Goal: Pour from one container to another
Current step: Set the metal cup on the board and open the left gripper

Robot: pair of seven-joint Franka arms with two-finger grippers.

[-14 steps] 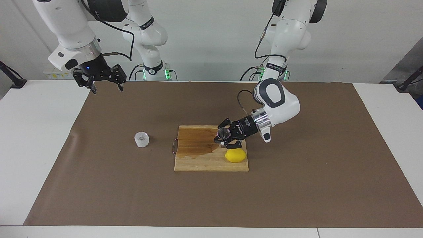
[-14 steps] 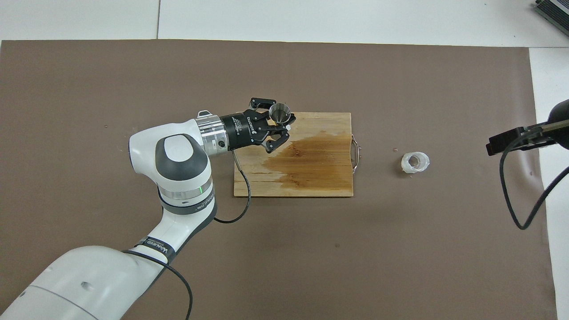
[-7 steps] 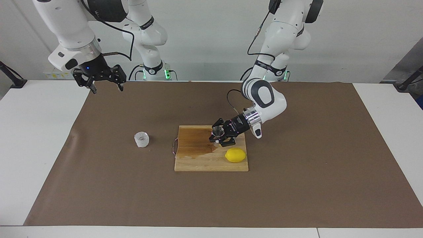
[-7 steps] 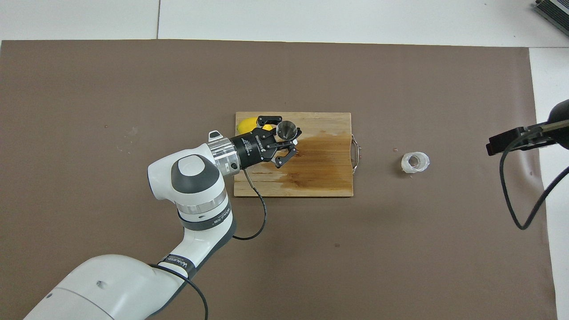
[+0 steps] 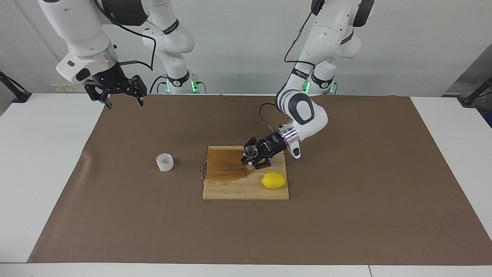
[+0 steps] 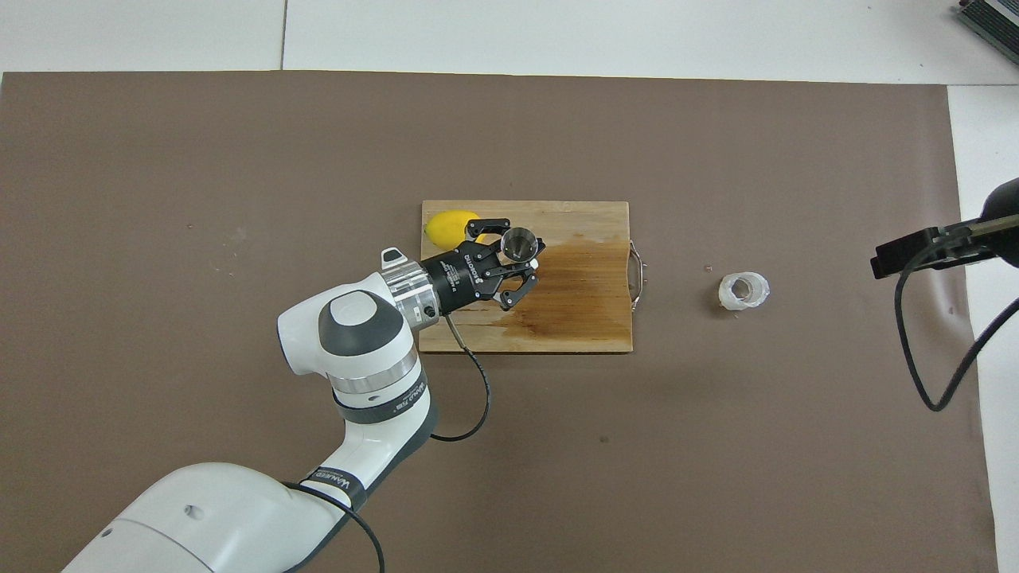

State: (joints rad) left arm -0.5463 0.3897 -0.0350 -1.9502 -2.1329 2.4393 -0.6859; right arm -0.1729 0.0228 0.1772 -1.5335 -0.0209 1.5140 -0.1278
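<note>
So the left claw [image 5: 251,158] is clamped around the steel jigger [image 5: 250,152], holding it upright with its open mouth facing up, low over the wooden cutting board [image 5: 230,188]. Can't tell whether the jigger's base actually touches the wood or hangs just above it. From overhead you can look straight down into the jigger [image 6: 519,243], with the claw's fingers [image 6: 517,282] spread around it.

The board sits on the brown mat [image 5: 346,215] that covers the middle of the desk [image 5: 38,173]. There's a dark wet stain [image 5: 226,165] across a good chunk of the board, toward the right arm's end, and the jigger is right at the edge of that stain. A lemon [image 5: 273,180] lies on the board too, just beside the claw and farther from the robots than it.

The little frosted whitish cup [image 5: 165,162] stands upright on the mat, off the board, toward the right arm's end of the desk, well apart from the jigger. Nothing is touching it.

The right claw [image 5: 122,100] waits up in the air over the mat's corner at its own end, fingers spread, holding nothing.
</note>
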